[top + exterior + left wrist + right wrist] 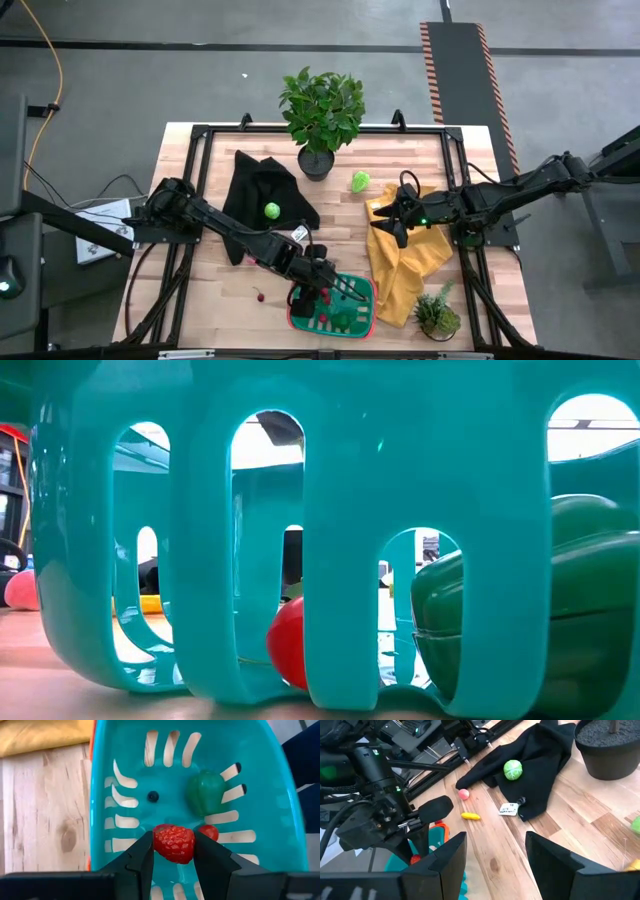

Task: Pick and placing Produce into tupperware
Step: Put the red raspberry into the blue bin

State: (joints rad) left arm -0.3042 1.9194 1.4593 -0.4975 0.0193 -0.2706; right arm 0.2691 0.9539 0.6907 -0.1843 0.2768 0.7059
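**Left end effector clamped on strawberry, over the tupperware**

Near edge of desk [215,290]: left end effector [173,851] hanging over the tupperware [280,805], fingers [142,857] part-closed, pinching a red strawberry [174,844] between the pads. Strawberry gripped on both sides, held above the tray base, not resting on it. Under it in the tray: a dark green pepper [206,791] on the slotted base, and a small red piece [210,832] just beside the strawberry. Teal wall, red rim, pale slots through the base. Same tray from above [362,292] at the near edge, right of centre, with the left arm reaching in from the left. Low view filled by the tray wall [200,560]; red piece [288,645] and green pepper [500,610] visible through the slots.

Beside the tray, to its left on bare wood: small red bit [260,295], apart from it.

Mid desk: black cloth [255,190] with a lime-green ball [272,210] lying on it. Small pink piece [464,794] and yellow piece [470,816] on the wood near the cloth edge, seen from the right wrist.

Right side: right end effector [392,216] over the yellow cloth [405,265], fingers [447,855] half open, nothing between them, touching nothing. Lime-green oblong piece just beyond it, on the wood.

Far edge: large potted plant [322,115]. Small potted plant [437,312] at the near right corner, touching the yellow cloth.
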